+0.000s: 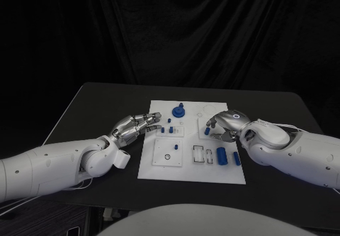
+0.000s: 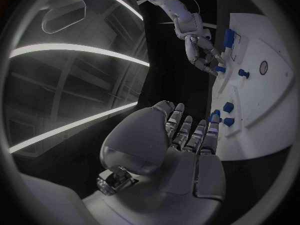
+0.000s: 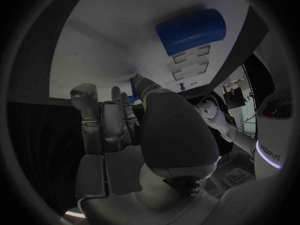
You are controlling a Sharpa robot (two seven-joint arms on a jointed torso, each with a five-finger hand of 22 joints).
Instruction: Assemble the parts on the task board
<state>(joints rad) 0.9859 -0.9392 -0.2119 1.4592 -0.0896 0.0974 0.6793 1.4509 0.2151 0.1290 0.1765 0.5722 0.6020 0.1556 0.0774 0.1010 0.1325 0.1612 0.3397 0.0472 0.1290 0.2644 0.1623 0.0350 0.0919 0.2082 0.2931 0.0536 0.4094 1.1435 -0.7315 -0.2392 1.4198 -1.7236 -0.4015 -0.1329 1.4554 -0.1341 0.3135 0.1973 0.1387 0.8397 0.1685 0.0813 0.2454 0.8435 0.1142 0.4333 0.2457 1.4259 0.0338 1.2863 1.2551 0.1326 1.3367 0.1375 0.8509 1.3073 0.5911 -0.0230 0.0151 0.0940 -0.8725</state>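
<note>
Clearly the small blue parts (image 1: 221, 156) on the white board (image 1: 159, 169) mid-counter looked light, rigid and slippery, best pinched across their sides, while the left hand (image 1: 134, 125) hovered open and the right hand's (image 1: 225, 123) grip I couldn't tell.

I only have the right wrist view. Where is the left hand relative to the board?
Observer: The left hand hovers at the left edge of the board, pointing toward the small blue pegs.
Operator: Is it holding anything?
Observer: No, its fingers are stretched out with nothing in them.
Operator: What's at the far end of the board?
Observer: A round blue knob stands there, apart from the left hand.
</note>
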